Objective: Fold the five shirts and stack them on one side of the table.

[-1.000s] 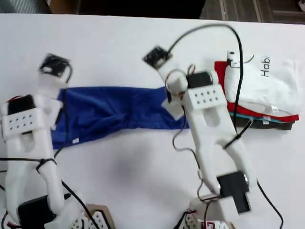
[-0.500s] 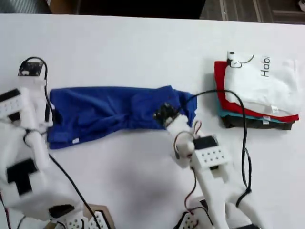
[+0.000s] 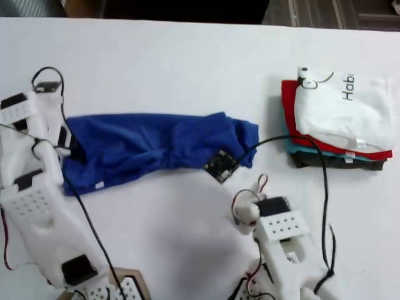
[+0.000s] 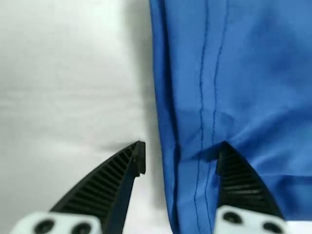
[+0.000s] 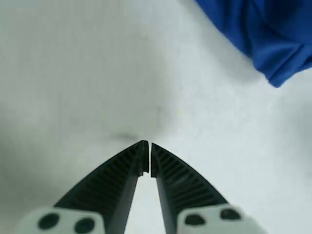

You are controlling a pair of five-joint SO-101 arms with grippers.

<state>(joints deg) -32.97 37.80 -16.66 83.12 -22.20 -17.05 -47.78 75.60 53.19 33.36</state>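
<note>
Left jaws stand wide apart in the left wrist view, straddling the end edge of the blue shirt (image 4: pixel 234 73). One jaw is over bare white tabletop (image 4: pixel 63 73) and the other over the cloth, with a stitched double seam running between them. Whether either jaw touches down cannot be told. In the right wrist view, the right jaws are almost closed, with only a sliver of gap. They hold nothing and hang over bare tabletop, and a rounded corner of the blue shirt lies well apart from them. In the high view, the blue shirt lies as a long rumpled band across the middle of the tabletop, seemingly folded lengthwise already. The left arm (image 3: pixel 37 206) is at one end of the band. The right arm (image 3: pixel 281 231) sits near the front edge, close to the other end, trailing a black cable (image 3: pixel 315 162). On the right arm's side a stack of folded shirts (image 3: pixel 337 153) rests apart from the blue one: a white shirt (image 3: pixel 344 103) on top, then red, teal and a dark layer beneath. The blue shirt looks light, soft and limp, so it will likely sag and bunch when lifted. The seamed edge at each end looks like the best hold, pinching all layers together. The tabletop is smooth, plain white and matte, so cloth should slide across it easily. Beyond its far edge is a dark strip of room (image 3: pixel 187 9).
</note>
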